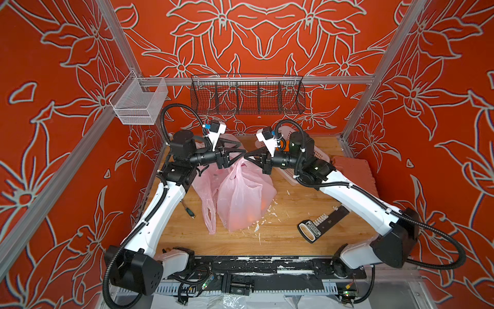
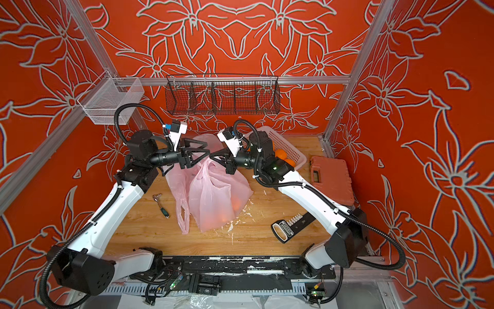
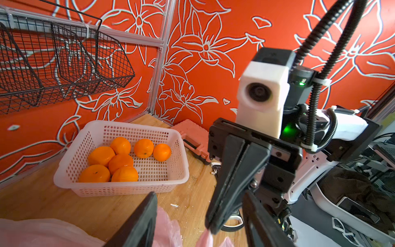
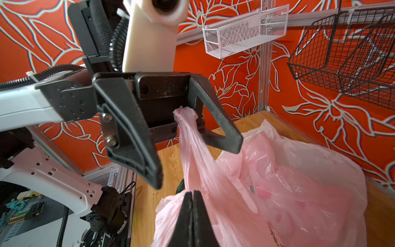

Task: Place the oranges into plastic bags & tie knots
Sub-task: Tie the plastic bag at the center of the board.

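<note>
A translucent pink plastic bag (image 1: 243, 198) stands mid-table with oranges (image 2: 224, 218) showing through its base. My right gripper (image 4: 192, 194) is shut on one of its handles, lifted above the bag. My left gripper (image 4: 196, 166) faces it with jaws open. The other handle strap (image 4: 188, 132) runs up between its fingers. A second pink bag (image 1: 205, 192) lies flat to the left. Several oranges (image 3: 119, 159) lie in the pale basket (image 3: 119, 188) at the back right. No knots are in view.
A salmon tool case (image 2: 331, 179) lies by the right wall. A black-handled socket rail and white crumbs are on the front right of the table, and a ratchet wrench is on the left. A black wire basket (image 1: 247, 96) and a white mesh basket (image 1: 139, 104) hang on the frame.
</note>
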Robot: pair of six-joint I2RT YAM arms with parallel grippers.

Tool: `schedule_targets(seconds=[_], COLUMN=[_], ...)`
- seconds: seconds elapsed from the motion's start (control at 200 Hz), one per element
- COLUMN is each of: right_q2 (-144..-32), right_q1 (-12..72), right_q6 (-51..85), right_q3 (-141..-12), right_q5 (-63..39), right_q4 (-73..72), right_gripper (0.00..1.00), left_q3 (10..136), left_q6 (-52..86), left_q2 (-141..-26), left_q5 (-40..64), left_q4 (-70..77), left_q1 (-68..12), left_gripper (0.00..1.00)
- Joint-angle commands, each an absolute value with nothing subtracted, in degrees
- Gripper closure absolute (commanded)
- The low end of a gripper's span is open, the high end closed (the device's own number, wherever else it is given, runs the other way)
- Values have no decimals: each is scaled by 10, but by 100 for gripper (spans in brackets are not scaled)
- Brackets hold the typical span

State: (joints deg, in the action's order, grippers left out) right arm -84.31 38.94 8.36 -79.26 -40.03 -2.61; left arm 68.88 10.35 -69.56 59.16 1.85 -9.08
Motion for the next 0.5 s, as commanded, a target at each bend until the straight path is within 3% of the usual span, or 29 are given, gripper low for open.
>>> schedule_targets(seconds=[0.0, 0.495], right_q2=[-853, -877], right_q1=[385, 385], right_q6=[102, 116], right_q3=[-819, -851], right_q5=[-421, -491], right_q4=[-65, -68], right_gripper=[100, 100], left_q3=[673, 629], left_q6=[101, 97], left_q2=[-662, -624], left_q5=[601, 573], left_q4=[18, -12], left_q1=[-93, -94], left_gripper=[39, 33])
